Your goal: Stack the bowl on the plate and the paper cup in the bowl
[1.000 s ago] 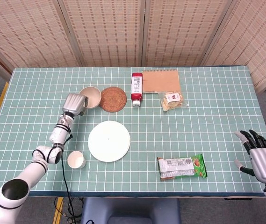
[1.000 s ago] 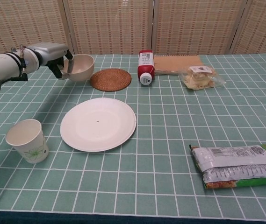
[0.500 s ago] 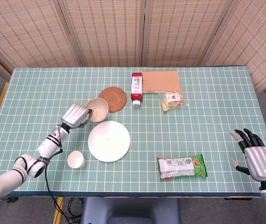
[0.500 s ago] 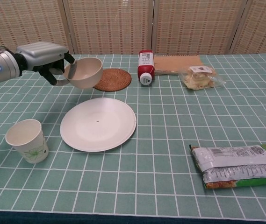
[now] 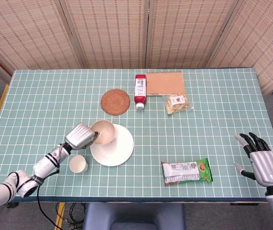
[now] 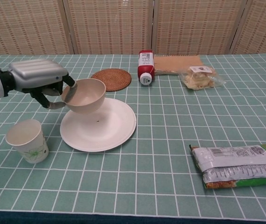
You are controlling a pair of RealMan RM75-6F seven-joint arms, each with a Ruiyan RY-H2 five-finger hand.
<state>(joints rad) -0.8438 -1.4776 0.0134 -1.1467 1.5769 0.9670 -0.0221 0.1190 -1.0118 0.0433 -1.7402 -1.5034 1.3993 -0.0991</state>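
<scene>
My left hand (image 5: 80, 136) (image 6: 39, 83) grips the rim of a cream bowl (image 5: 103, 132) (image 6: 85, 94) and holds it tilted above the left part of the white plate (image 5: 117, 149) (image 6: 104, 128). The chest view shows the bowl lifted off the plate. A paper cup (image 5: 78, 164) (image 6: 26, 140) stands upright on the table, left of the plate and below the left hand. At the table's right front edge my right hand (image 5: 261, 162) hovers with fingers spread and nothing in it.
A round woven coaster (image 5: 115, 101) (image 6: 111, 79) lies behind the plate. Further back are a white-capped red bottle (image 5: 140, 91) (image 6: 145, 66), a brown notebook (image 5: 165, 82) and a clear snack bag (image 5: 177, 103). A green snack packet (image 5: 186, 172) (image 6: 238, 165) lies front right.
My left hand has carried the bowl from beside the coaster toward the front, and it is now over the plate's left part. The right hand has barely shifted.
</scene>
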